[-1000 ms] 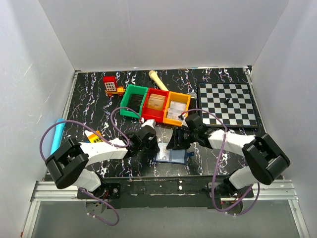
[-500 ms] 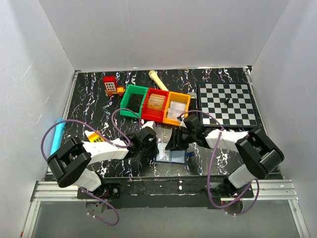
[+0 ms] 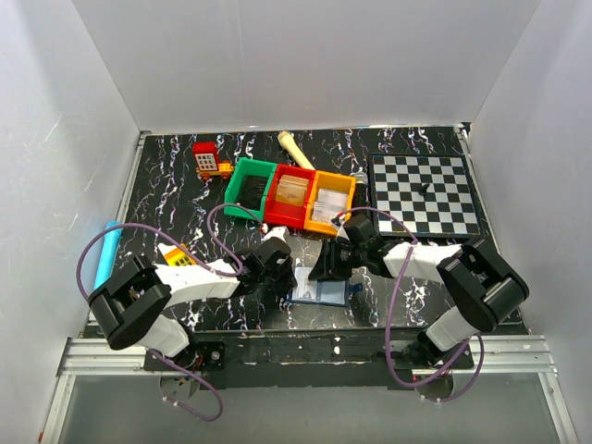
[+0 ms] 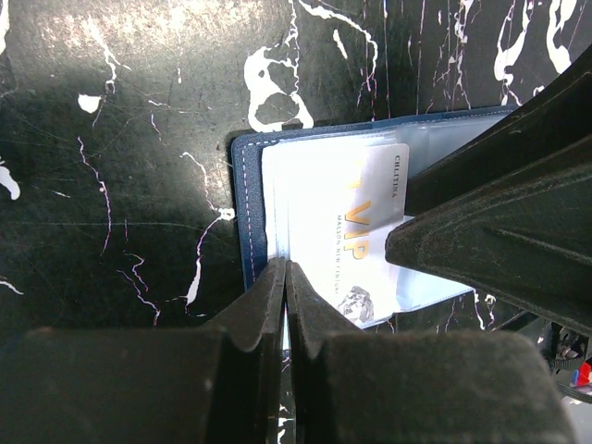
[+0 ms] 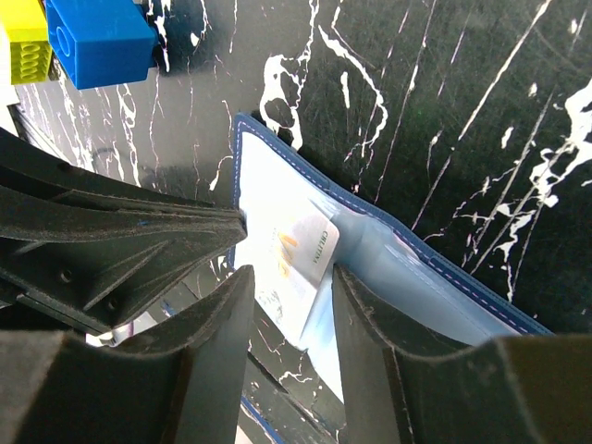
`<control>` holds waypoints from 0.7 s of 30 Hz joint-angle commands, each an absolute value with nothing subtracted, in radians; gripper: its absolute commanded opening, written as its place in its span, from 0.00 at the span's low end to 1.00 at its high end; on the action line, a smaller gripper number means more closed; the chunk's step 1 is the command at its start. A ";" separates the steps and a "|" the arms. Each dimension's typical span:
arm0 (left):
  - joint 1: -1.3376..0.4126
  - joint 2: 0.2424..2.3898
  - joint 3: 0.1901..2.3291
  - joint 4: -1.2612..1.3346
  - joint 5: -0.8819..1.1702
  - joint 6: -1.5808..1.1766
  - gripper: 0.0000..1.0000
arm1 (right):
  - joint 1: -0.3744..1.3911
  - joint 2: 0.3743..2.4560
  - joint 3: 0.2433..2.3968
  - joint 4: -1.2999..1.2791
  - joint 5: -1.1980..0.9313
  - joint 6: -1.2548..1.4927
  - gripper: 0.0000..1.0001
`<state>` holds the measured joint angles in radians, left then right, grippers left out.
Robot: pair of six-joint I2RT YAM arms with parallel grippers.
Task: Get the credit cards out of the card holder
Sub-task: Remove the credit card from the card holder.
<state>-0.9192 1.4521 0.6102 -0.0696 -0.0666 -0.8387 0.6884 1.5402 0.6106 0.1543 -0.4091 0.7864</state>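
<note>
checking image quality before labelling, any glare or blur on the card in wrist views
Left wrist: glare whitens the card holder sleeve, but VIP on the card reads; the left claw is soft. Right wrist: card sharp, little glare.

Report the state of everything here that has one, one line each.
card holder: open, lying flat, inside facing up.
VIP card: lying on the holder, not yet taken out.
left gripper: shut, tips on the holder's edge.
right gripper: open, one finger on either side of the card.
</note>
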 commanded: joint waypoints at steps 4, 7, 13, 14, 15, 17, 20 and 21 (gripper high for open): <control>-0.917 1.479 0.591 -0.063 -0.057 -0.848 0.00 | 0.690 1.522 0.575 0.206 -0.431 0.807 0.47; -0.917 1.482 0.589 -0.063 -0.054 -0.851 0.00 | 0.690 1.513 0.571 0.215 -0.437 0.813 0.47; -0.917 1.480 0.586 -0.066 -0.055 -0.859 0.00 | 0.690 1.505 0.557 0.244 -0.449 0.830 0.47; -0.917 1.479 0.583 -0.064 -0.055 -0.859 0.00 | 0.690 1.502 0.554 0.248 -0.451 0.833 0.47; -0.917 1.479 0.584 -0.066 -0.055 -0.861 0.00 | 0.690 1.503 0.554 0.250 -0.451 0.834 0.47; -0.917 1.477 0.581 -0.067 -0.057 -0.864 0.00 | 0.690 1.500 0.552 0.255 -0.454 0.836 0.47; -0.917 1.473 0.578 -0.069 -0.054 -0.868 0.00 | 0.689 1.502 0.551 0.258 -0.453 0.839 0.47; -0.917 1.468 0.575 -0.069 -0.055 -0.870 0.00 | 0.689 1.503 0.552 0.261 -0.453 0.841 0.46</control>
